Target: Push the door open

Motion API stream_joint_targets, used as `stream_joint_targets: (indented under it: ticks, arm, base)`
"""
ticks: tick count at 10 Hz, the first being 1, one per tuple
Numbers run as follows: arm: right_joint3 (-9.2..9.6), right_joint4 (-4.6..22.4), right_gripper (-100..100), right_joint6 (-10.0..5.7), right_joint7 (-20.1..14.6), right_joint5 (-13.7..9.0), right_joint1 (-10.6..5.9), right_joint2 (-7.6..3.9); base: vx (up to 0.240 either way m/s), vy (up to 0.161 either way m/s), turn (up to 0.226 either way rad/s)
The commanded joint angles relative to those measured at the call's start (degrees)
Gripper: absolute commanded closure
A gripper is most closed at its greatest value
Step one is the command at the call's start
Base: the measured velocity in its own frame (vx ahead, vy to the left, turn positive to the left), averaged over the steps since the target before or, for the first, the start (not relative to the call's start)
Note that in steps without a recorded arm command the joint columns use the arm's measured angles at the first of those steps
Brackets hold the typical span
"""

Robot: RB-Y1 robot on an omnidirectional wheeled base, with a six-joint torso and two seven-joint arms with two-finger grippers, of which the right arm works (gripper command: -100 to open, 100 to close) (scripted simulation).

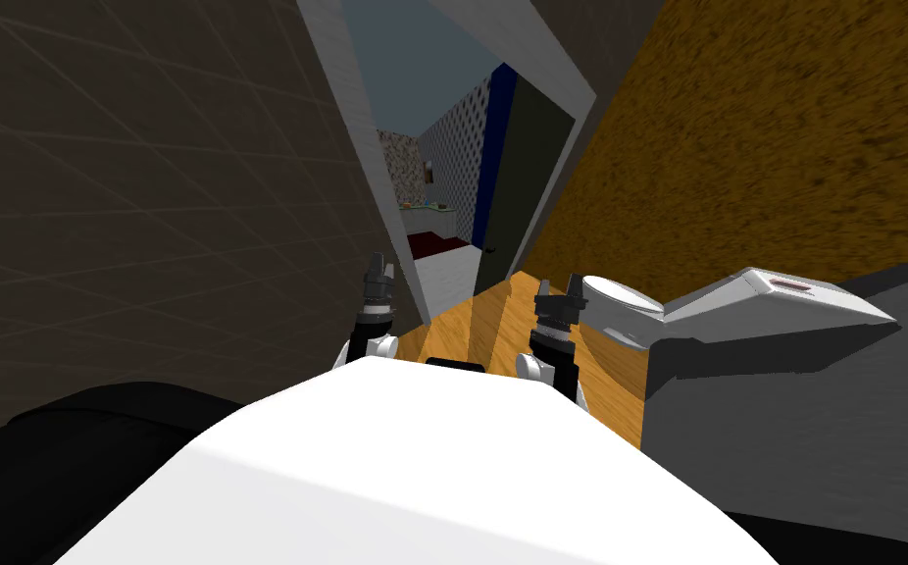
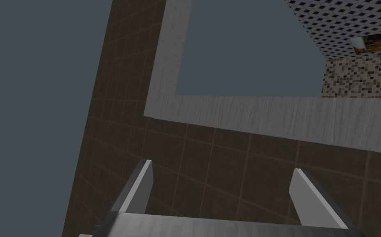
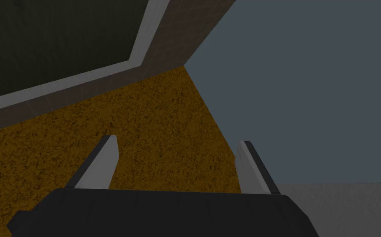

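Ochre wall (image 1: 785, 128) and dark tiled wall (image 1: 148, 196) flank the grey frame (image 1: 359, 128) ahead, where the dark door (image 1: 530, 177) stands ajar beyond reach, so I'd best roll closer, then press near its blue edge (image 1: 486, 147) with my right jaws, both pairs released.

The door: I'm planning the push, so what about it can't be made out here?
1. Door handle: too small in the head view to tell its shape.
2. Door: in the right wrist view the picture's edge cuts off most of its panel.
3. Things on the counter past the doorway: too small in the head view to name.
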Motion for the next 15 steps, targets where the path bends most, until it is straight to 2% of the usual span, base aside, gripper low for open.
stream_joint_targets:
  ticks: [1, 8, 13, 15]
  arm:
    - [0.25, 2.02, -100, -0.36, 0.1, 0.13, -0.81, -1.02]
    - [1.12, 9.17, -100, -1.64, 0.48, 0.58, -3.67, -3.68]
    - [2.0, 16.31, -100, -2.91, 0.85, 1.04, -6.53, -5.42]
    - [2.24, 18.34, -100, -3.27, 0.95, 1.16, -7.34, -5.8]
  base:
    - [0.173, -0.05, 0.047]
    - [0.113, -0.074, 0.052]
    - [0.129, -0.094, 0.062]
    - [0.121, -0.093, 0.052]
